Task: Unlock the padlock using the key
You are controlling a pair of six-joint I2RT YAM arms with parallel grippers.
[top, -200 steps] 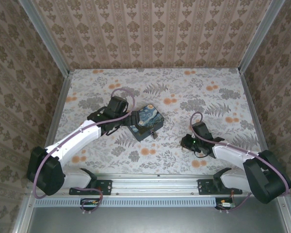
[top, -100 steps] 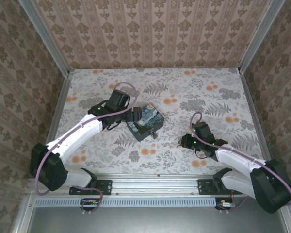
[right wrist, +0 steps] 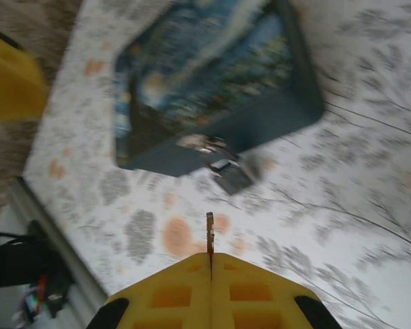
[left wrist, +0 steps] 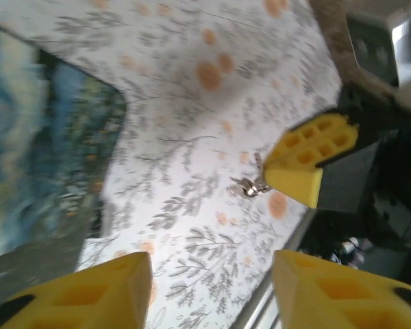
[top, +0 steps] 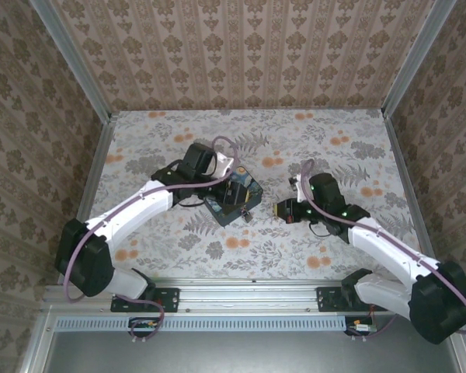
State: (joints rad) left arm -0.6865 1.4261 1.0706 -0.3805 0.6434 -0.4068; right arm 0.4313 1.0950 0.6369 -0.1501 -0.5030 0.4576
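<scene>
The dark blue painted tin point(top: 245, 200) lies mid-table. The small padlock point(right wrist: 230, 173) hangs at its front edge, blurred. My right gripper point(right wrist: 210, 256) is shut on the key point(right wrist: 209, 234); the thin blade sticks straight out of the fingertips toward the padlock, a short gap away. In the top view the right gripper point(top: 281, 210) sits just right of the tin. My left gripper point(top: 227, 185) hovers over the tin's right part. In the left wrist view the left gripper point(left wrist: 212, 266) has its jaws apart with bare table between them, and the tin point(left wrist: 48, 137) lies off to their left.
The left wrist view also catches the right gripper's yellow fingertips point(left wrist: 308, 157) with the key's shiny end point(left wrist: 248, 186) below them. Patterned walls close the table on three sides. A metal rail point(top: 248, 284) runs along the near edge.
My left gripper has swung right over the tin and its jaws have narrowed. My right gripper has lifted and moved up-left toward the tin, carrying the key.
</scene>
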